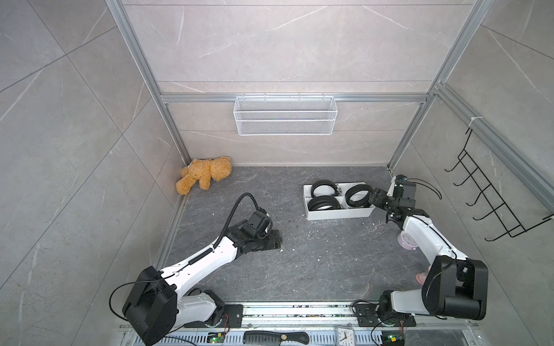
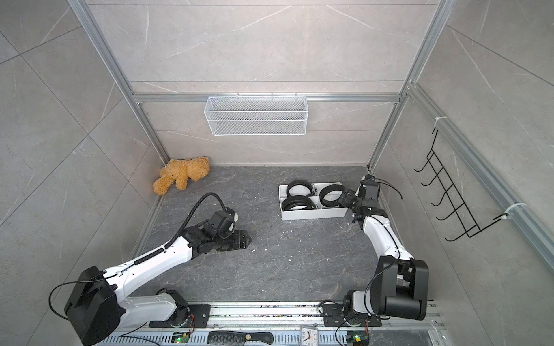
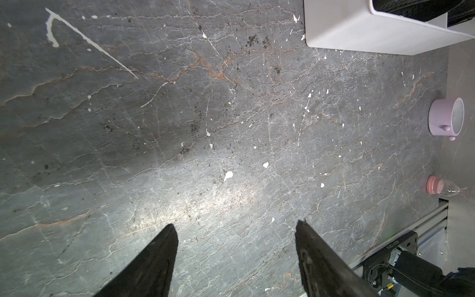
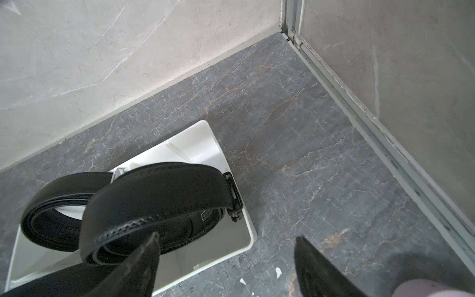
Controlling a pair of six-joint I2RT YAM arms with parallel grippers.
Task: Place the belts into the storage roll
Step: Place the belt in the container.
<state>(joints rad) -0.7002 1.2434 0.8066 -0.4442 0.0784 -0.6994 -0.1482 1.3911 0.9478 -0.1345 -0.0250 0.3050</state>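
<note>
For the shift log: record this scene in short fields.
belt A, belt B, belt C: coiled, in the storage roll
left pincer: open, above bare floor
right pincer: open, at the storage roll's end beside belt C
elsewhere: teddy bear, wire basket

the belts (image 4: 154,195) are seen in black, with a stitched line along the edge; the storage roll (image 1: 338,214) is shown in plain white. the tabletop (image 1: 269,269) is patterned as dark grey marble veined with rust and white, and the teddy bear (image 1: 204,175) is coloured golden brown.
</note>
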